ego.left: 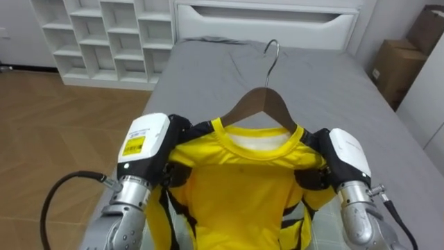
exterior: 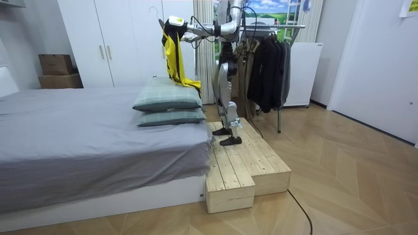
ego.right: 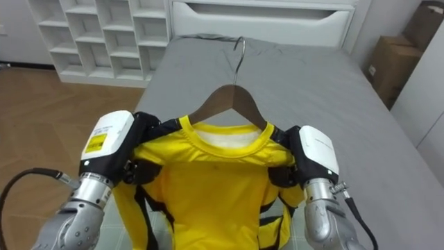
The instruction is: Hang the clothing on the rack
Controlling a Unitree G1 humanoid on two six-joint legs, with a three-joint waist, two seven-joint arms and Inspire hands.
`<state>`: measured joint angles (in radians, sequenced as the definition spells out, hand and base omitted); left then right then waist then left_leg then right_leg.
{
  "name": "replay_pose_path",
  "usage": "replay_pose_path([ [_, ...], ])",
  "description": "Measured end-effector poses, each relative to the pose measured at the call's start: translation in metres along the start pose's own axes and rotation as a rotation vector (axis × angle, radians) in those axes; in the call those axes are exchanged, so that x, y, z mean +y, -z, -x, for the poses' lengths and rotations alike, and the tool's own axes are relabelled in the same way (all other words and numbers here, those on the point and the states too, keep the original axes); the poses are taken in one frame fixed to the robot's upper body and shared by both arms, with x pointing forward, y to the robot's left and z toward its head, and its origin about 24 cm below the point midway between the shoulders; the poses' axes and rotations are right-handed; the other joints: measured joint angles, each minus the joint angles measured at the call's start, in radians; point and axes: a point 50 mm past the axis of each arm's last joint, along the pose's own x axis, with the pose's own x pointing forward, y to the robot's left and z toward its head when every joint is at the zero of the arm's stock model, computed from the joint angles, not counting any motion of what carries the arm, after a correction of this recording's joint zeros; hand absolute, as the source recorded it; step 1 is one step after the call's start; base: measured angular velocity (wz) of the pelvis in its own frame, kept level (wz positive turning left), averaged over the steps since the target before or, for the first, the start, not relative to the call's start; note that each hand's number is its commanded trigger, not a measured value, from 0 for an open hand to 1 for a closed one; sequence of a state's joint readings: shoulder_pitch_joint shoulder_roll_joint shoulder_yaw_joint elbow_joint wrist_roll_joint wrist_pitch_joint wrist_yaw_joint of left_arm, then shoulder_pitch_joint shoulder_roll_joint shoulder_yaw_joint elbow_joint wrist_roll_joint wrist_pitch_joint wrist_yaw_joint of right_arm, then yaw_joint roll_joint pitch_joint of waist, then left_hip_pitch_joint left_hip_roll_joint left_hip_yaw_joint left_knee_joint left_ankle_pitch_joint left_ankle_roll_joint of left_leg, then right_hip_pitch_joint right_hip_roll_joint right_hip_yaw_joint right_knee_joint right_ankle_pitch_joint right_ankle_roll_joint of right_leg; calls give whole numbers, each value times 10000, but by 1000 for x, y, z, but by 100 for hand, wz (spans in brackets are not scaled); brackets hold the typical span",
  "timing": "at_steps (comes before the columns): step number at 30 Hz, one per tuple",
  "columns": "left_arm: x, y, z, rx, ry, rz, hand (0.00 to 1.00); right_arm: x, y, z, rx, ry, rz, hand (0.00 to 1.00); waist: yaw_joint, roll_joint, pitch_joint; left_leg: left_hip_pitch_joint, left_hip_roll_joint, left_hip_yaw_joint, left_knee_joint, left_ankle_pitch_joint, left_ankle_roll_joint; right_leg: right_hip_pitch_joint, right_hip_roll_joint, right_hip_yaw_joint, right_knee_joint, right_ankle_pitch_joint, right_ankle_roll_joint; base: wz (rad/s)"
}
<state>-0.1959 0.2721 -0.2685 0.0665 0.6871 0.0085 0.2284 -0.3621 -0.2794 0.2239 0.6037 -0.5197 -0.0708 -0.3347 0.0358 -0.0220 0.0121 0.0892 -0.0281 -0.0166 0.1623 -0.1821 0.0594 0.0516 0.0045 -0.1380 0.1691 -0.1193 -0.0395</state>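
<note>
Left hand (ego.left: pixel 147 142) and right hand (ego.left: pixel 349 156) sit nearest, low in the eye views, white backs up. Each is at one shoulder of the yellow shirt (ego.left: pixel 239 187), left hand on the left shoulder, right hand on the right. Dark fingers of both hands are curled tight over the shoulder fabric, clamping it; the fingertips go under the cloth and can't be seen. The shirt hangs between the two hands, front facing the camera, with black stripes down its lower sides.

The shirt is on a wooden hanger (ego.left: pixel 263 101). The hanger's neck rises out of the collar, its arms go inside the shoulders, and its metal hook (ego.left: pixel 272 48) points up and far, free of everything.

Under and beyond the shirt is the grey bed (ego.left: pixel 326 90), running far to a white end board (ego.left: pixel 267 24). A white open shelf unit (ego.left: pixel 111 38) is far left, with wood floor (ego.left: pixel 55 125) to the left of the bed. A cardboard box (ego.left: pixel 392 66) is far right.

In the room view the robot stands upright on a wooden platform (exterior: pixel 245 166) at the bed's end, facing the room view's left. Both arms are stretched out level, and the shirt is held high above two stacked pillows (exterior: pixel 166 98). A clothes rack (exterior: pixel 268 65) with dark garments stands just behind the robot. White wardrobe doors (exterior: pixel 124 39) line the wall beyond the shirt.
</note>
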Motion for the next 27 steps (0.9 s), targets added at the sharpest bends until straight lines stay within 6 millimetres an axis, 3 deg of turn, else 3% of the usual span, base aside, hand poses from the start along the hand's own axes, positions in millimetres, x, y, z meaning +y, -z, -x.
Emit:
replay_pose_path([
  [9,-4,-4,0,68,25,870,0,4,0,0,76,-535,231,100,14,-17,9,54,-5,95,-69,0,0,-1,4,115,-8,-41,27,-3],
  [27,-6,-6,0,96,92,975,0,2,-4,-1,24,-578,481,100,15,-143,-20,86,-11,147,-65,1,0,0,-2,175,-1,-97,10,-1],
])
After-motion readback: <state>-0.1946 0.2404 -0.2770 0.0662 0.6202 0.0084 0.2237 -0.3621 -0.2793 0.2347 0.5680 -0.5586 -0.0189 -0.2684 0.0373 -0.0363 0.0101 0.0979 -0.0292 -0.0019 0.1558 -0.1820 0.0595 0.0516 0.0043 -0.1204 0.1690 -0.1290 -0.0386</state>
